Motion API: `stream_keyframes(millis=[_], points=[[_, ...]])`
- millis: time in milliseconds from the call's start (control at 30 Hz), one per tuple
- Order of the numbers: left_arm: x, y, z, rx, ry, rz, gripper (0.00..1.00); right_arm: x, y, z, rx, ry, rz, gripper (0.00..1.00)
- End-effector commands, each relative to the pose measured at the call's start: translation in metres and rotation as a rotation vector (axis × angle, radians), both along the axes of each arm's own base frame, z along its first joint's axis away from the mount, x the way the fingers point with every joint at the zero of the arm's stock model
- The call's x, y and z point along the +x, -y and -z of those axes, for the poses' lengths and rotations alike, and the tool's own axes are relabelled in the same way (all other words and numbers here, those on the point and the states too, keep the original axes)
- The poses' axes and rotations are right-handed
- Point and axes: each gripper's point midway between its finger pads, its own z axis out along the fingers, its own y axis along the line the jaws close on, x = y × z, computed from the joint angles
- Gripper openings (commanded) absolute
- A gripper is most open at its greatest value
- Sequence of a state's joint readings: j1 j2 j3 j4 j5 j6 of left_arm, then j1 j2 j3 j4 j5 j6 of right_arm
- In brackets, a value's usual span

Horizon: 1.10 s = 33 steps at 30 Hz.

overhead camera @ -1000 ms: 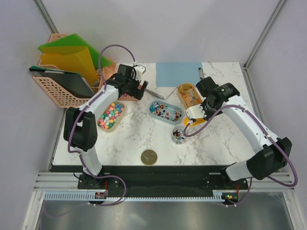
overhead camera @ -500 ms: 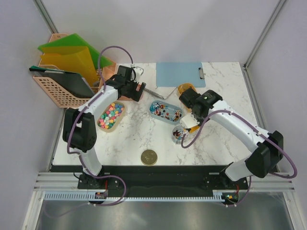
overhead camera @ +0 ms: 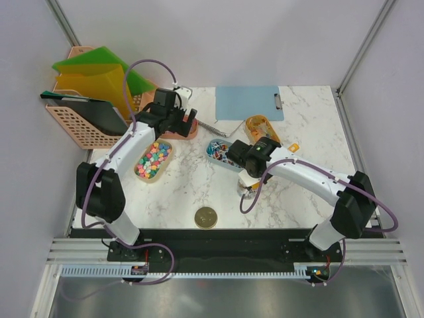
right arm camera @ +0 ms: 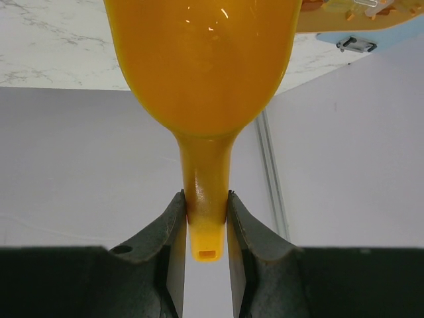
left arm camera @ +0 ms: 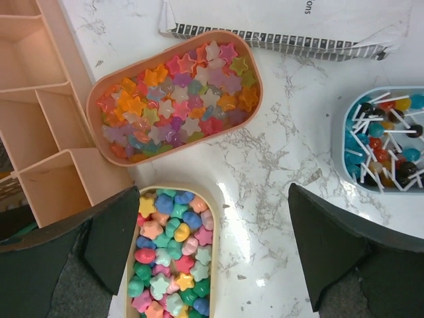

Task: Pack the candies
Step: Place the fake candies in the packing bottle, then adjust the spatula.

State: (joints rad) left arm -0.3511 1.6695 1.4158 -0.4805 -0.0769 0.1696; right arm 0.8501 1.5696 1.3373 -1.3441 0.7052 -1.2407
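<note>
Our right gripper (right arm camera: 205, 213) pinches the long orange plastic scoop (right arm camera: 202, 59) by its thin handle. Our left gripper (left arm camera: 213, 242) hangs wide open, empty, above oval trays (left arm camera: 260, 99) of tiny pastel candies (left arm camera: 173, 93). We judge them light, hard, loose: scoop, don't pinch.

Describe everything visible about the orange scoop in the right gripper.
The orange scoop is glossy, translucent plastic: a wide rounded bowl narrowing to a slim handle with a small slot at its end. The right gripper is shut on the handle, one dark finger on each side. Small pieces show in the bowl.
</note>
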Motion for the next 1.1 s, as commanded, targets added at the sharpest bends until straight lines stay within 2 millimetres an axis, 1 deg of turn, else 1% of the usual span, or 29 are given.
stream_keyframes(millis=[0, 33, 67, 133, 167, 200, 233, 267, 300, 333, 367, 400, 433, 467, 500, 533, 567, 600, 667, 700, 733, 800, 833, 900, 967, 1067], points=[[-0.010, 0.011, -0.024, -0.102, 0.040, 0.009, 1.00, -0.006, 0.016, -0.027, -0.052, 0.055, 0.045, 0.00], [-0.016, 0.013, -0.031, -0.135, 0.045, 0.007, 1.00, -0.006, 0.015, -0.030, -0.028, 0.063, 0.056, 0.00], [-0.026, 0.027, -0.027, -0.218, -0.001, 0.039, 1.00, -0.005, 0.011, -0.033, 0.034, 0.066, 0.076, 0.00], [-0.041, 0.047, -0.029, -0.316, -0.056, 0.122, 0.99, -0.005, 0.008, -0.034, 0.137, 0.066, 0.138, 0.00], [-0.056, 0.066, -0.033, -0.416, -0.120, 0.190, 0.97, 0.003, 0.005, -0.039, 0.233, 0.088, 0.186, 0.00], [-0.062, 0.074, -0.036, -0.461, -0.145, 0.218, 0.96, 0.001, -0.003, -0.033, 0.327, 0.049, 0.220, 0.00], [-0.070, 0.082, -0.040, -0.506, -0.172, 0.262, 0.92, 0.003, -0.009, -0.032, 0.421, 0.049, 0.265, 0.00], [-0.086, 0.097, -0.048, -0.590, -0.224, 0.365, 0.88, 0.015, -0.013, -0.041, 0.551, 0.084, 0.314, 0.00], [-0.094, 0.103, -0.051, -0.625, -0.252, 0.409, 0.83, 0.012, -0.028, -0.036, 0.680, 0.013, 0.327, 0.00], [-0.098, 0.106, -0.055, -0.661, -0.277, 0.442, 0.74, 0.016, -0.031, -0.038, 0.748, 0.019, 0.352, 0.00], [-0.111, 0.115, -0.062, -0.740, -0.334, 0.532, 0.68, 0.025, -0.034, -0.035, 0.811, 0.036, 0.360, 0.00], [-0.115, 0.119, -0.065, -0.781, -0.367, 0.561, 0.64, 0.025, -0.038, -0.036, 0.855, 0.033, 0.340, 0.00], [-0.117, 0.120, -0.069, -0.822, -0.399, 0.583, 0.53, 0.024, -0.045, -0.034, 0.886, 0.018, 0.316, 0.00], [-0.126, 0.126, -0.078, -0.892, -0.454, 0.649, 0.50, 0.029, -0.052, -0.030, 0.918, 0.021, 0.284, 0.00], [-0.128, 0.128, -0.082, -0.911, -0.469, 0.664, 0.52, 0.027, -0.059, -0.032, 0.965, 0.008, 0.262, 0.00], [-0.130, 0.129, -0.085, -0.930, -0.486, 0.666, 0.55, 0.032, -0.065, -0.034, 1.002, 0.012, 0.250, 0.00], [-0.129, 0.130, -0.086, -0.935, -0.488, 0.670, 0.57, 0.032, -0.065, -0.030, 1.009, 0.011, 0.255, 0.00], [-0.128, 0.130, -0.084, -0.940, -0.498, 0.664, 0.59, 0.032, -0.070, -0.025, 1.026, -0.013, 0.247, 0.00], [-0.128, 0.133, -0.087, -0.966, -0.527, 0.676, 0.60, 0.036, -0.074, -0.013, 1.017, -0.031, 0.265, 0.00], [-0.126, 0.134, -0.083, -0.969, -0.537, 0.673, 0.60, 0.039, -0.075, -0.012, 1.019, -0.029, 0.268, 0.00], [-0.122, 0.134, -0.080, -0.965, -0.537, 0.646, 0.60, 0.042, -0.078, -0.012, 1.026, -0.020, 0.267, 0.00], [-0.120, 0.136, -0.070, -0.974, -0.557, 0.647, 0.60, 0.049, -0.081, -0.012, 1.030, -0.007, 0.258, 0.00], [-0.117, 0.137, -0.069, -0.978, -0.554, 0.640, 0.59, 0.053, -0.082, -0.013, 1.031, 0.003, 0.251, 0.00], [-0.114, 0.138, -0.071, -0.986, -0.545, 0.649, 0.58, 0.059, -0.084, -0.011, 1.025, 0.008, 0.271, 0.00], [-0.113, 0.139, -0.074, -0.979, -0.524, 0.662, 0.57, 0.063, -0.087, -0.016, 1.033, 0.018, 0.260, 0.00], [-0.110, 0.140, -0.071, -0.972, -0.518, 0.657, 0.52, 0.068, -0.090, -0.021, 1.045, 0.035, 0.237, 0.00]])
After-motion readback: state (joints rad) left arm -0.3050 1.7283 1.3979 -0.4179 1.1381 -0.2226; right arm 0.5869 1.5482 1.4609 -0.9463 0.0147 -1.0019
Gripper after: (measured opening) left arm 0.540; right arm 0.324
